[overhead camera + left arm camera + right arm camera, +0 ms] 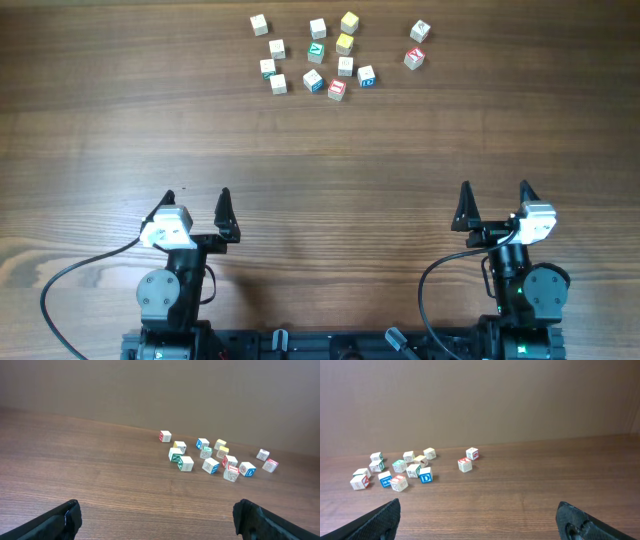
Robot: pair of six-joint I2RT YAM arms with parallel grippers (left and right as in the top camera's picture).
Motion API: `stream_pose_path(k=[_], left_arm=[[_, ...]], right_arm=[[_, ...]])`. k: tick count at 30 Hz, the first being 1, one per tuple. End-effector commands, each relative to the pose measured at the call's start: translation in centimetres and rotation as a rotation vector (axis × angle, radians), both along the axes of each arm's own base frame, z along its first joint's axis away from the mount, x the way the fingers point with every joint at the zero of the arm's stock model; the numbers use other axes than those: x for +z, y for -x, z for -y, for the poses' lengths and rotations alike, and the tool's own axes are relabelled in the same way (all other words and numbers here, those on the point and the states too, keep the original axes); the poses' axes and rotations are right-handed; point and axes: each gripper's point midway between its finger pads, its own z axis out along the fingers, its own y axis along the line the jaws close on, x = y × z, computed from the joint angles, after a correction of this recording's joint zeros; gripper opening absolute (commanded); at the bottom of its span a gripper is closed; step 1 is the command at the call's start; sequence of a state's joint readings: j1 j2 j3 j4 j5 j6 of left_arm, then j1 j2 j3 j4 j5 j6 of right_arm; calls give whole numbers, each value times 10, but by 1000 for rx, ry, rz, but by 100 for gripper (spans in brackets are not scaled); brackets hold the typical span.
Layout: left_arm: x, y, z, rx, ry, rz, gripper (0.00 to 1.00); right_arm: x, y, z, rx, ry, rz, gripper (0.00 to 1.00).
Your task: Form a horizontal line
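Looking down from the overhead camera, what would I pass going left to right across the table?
The left gripper, open → main cluster of cubes → separate pair of cubes → right gripper, open.

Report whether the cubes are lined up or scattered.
Scattered. The cubes lie in a loose cluster, two more off to the right; no touching row of four shows.

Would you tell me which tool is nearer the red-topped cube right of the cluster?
Right. The right tool sits toward the robot and slightly right of the red-topped cube; the left tool is much farther left.
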State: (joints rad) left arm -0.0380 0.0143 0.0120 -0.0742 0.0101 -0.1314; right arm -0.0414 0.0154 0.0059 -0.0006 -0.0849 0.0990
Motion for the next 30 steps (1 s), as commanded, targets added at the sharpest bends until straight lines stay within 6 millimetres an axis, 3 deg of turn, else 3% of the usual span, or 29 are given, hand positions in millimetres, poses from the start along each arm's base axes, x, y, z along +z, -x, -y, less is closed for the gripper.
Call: stream_pose_path(k=[1, 18, 21, 24, 26, 30], left_arm=[[-1, 0, 2, -15, -21, 3, 100], [-1, 0, 2, -15, -22, 4, 100], [18, 0, 5, -31, -7, 81, 100], [13, 0, 7, -45, -11, 60, 100], [19, 0, 4, -24, -13, 87, 100], [45, 6, 32, -192, -4, 176, 100]], right_arm=[[2, 0, 2, -10, 18, 11, 100], [2, 0, 2, -10, 18, 11, 100], [2, 0, 2, -10, 18, 11, 100], [2, 0, 2, -10, 18, 11, 100], [2, 0, 2, -10, 18, 11, 100], [2, 0, 2, -10, 19, 11, 100]])
